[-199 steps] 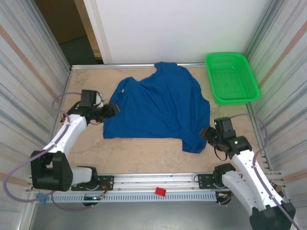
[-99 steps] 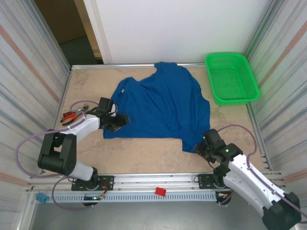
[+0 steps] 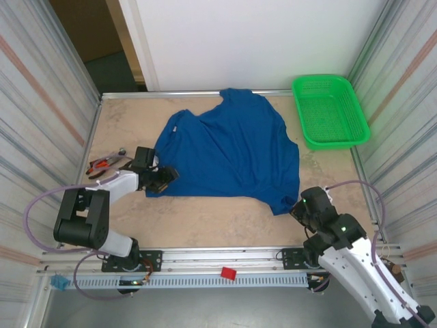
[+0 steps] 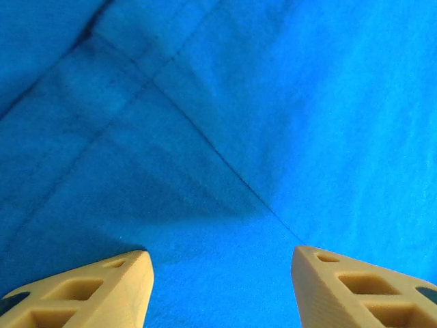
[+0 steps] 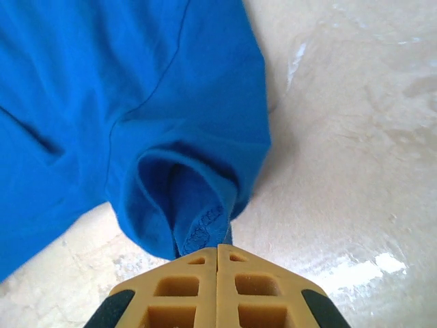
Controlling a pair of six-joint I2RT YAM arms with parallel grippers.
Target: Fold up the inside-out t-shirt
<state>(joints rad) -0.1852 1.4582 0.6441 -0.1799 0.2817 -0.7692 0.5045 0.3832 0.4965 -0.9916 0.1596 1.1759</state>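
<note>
The inside-out t-shirt (image 3: 232, 147) is royal blue and lies spread over the middle of the table, seams showing. My right gripper (image 3: 298, 207) is shut on the shirt's near right corner; in the right wrist view the hem (image 5: 205, 229) is pinched between the closed fingers (image 5: 217, 256). My left gripper (image 3: 167, 176) rests at the shirt's near left corner, jaws apart. In the left wrist view the tan fingertips (image 4: 130, 273) stand wide over flat blue cloth (image 4: 218, 137), with nothing pinched between them.
A green mesh basket (image 3: 330, 110) stands at the back right corner. Red-handled pliers (image 3: 101, 165) lie on the table left of the left arm. Metal rails edge the table, and ribbed walls close in both sides.
The right gripper closed on the shirt's near right corner and drew back a little toward the table's front edge. The left gripper reached in to the near left corner and stays open.
</note>
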